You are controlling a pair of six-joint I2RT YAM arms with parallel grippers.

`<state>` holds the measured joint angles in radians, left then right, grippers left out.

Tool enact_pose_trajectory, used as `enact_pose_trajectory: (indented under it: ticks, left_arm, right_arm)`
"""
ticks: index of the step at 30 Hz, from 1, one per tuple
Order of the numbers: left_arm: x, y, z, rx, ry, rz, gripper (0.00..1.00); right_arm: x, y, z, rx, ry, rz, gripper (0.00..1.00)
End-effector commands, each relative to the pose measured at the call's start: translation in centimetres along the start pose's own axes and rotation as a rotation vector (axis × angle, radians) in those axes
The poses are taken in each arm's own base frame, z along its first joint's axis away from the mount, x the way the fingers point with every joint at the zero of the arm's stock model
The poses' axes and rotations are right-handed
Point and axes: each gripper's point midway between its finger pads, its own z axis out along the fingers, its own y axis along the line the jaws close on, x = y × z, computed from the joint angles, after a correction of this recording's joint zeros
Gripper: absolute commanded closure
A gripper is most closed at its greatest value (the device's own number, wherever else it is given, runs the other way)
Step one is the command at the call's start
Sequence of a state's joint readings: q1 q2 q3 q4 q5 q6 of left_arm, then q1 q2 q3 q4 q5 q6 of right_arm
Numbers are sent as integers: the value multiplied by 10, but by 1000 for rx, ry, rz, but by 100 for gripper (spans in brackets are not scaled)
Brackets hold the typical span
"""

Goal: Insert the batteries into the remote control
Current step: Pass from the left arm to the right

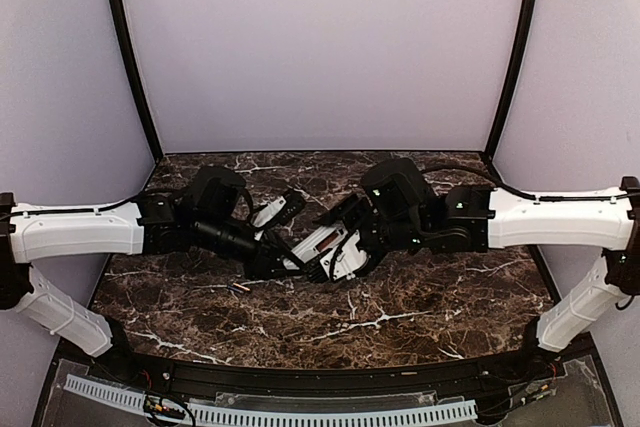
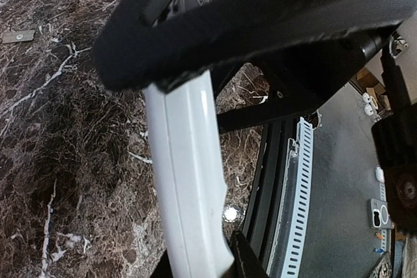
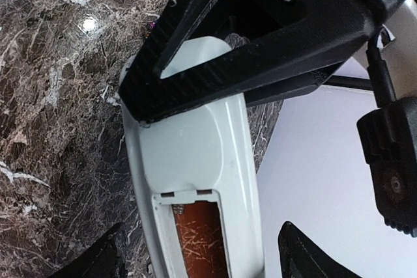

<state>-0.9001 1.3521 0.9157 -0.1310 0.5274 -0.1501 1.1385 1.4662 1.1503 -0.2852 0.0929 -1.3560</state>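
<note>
The white remote control (image 1: 318, 244) is held off the table at the middle, between both arms. My left gripper (image 1: 272, 263) is shut on its front and back faces; in the left wrist view the remote (image 2: 186, 180) runs up from my gripper (image 2: 202, 262). In the right wrist view the remote (image 3: 195, 141) shows its back with the bay open, and no battery lies in it. My right gripper (image 3: 199, 245) is open, a finger on each side of the remote with a gap to it. Two small batteries lie on the table.
A small flat grey cover piece (image 2: 17, 36) lies on the dark marble table (image 1: 400, 317). The table's black front edge and a white slotted rail (image 2: 296, 187) show off to the right in the left wrist view. The right arm's black finger (image 2: 260, 17) crosses the remote.
</note>
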Motion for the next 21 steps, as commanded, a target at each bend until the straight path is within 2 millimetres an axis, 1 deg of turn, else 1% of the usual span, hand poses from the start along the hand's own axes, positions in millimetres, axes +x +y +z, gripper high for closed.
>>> enact_pose_trajectory:
  ticks: [1,3,7,10,13,17,20,21]
  left_arm:
    - [-8,-5,-5,17,-12,-6,100]
    - [-8,-4,-5,11,-9,-8,100]
    - [-5,-2,-4,6,-2,-8,100]
    - [-3,-2,-3,6,9,-10,100]
    - [-2,-1,-3,5,16,-8,100]
    - [-1,1,-3,0,23,-11,100]
    - [-1,8,-3,-11,29,-34,100]
    - [-3,9,-4,-12,26,-43,98]
  right_arm:
    - [2,-13,13,36,51,-11,28]
    - [2,-15,18,41,59,1,33]
    - [-2,-16,21,45,48,22,45]
    - [-1,-12,23,34,53,32,57]
    - [0,-7,23,19,57,43,64]
    - [-1,-4,21,5,50,75,76]
    - [-2,-2,18,-7,41,110,82]
    - [-3,2,18,-18,39,126,85]
